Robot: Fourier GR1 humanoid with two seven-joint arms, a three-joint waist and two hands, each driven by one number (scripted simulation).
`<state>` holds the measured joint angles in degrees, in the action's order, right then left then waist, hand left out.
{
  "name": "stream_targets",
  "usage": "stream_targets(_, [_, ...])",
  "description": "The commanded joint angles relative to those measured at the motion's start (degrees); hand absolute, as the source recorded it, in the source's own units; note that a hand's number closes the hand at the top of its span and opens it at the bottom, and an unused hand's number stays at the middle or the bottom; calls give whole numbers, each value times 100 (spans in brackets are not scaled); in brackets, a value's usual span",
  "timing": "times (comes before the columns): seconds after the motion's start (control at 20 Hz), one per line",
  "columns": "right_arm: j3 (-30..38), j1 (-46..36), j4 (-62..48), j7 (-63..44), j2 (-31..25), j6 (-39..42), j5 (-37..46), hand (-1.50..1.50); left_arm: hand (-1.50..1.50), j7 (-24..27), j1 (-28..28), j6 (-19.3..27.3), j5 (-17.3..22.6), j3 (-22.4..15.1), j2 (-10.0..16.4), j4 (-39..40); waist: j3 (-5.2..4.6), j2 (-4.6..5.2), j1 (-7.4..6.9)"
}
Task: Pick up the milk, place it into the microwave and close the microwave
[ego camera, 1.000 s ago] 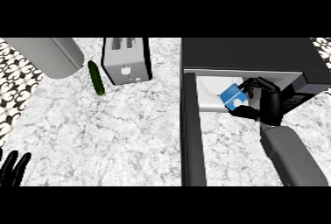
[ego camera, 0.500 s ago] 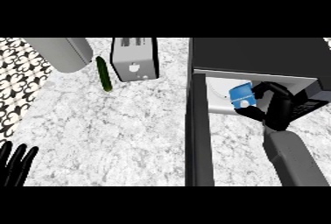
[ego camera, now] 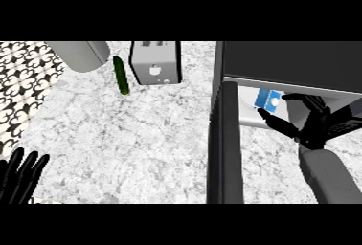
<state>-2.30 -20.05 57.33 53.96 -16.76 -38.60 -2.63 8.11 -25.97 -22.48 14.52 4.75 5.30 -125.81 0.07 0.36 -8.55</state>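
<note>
right hand [ego camera: 313,128]: black, slender fingers | forearm [ego camera: 329,178]: grey | left hand [ego camera: 20,176]: black

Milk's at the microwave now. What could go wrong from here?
1. The right hand sits close against the milk; pulling out could tip or drag it.
2. The microwave door stands wide open; swinging it shut before that hand is out could strike it.

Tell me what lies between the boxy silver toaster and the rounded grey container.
A slim dark green cucumber lies there on the white marbled counter, shown in the head view.
</note>
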Motion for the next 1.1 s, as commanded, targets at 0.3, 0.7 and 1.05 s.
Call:
stream_targets(0.3, [-122,-785,-955,-1271,229,312,-109,-150,-150,-111,373,-14,-177,-249,23,124,-3,360,-441])
stream_targets(0.7, [-84,-903,-1297,-1223,413,470,-229,-150,-150,-125,385,60,-390,-455,-97,144,11,293,-362])
stream_targets(1.05, [61,-2537,-2808,-2377,29,916,-171,-150,-150,-117,435,195,-752,-674,-236,249,16,252,-113])
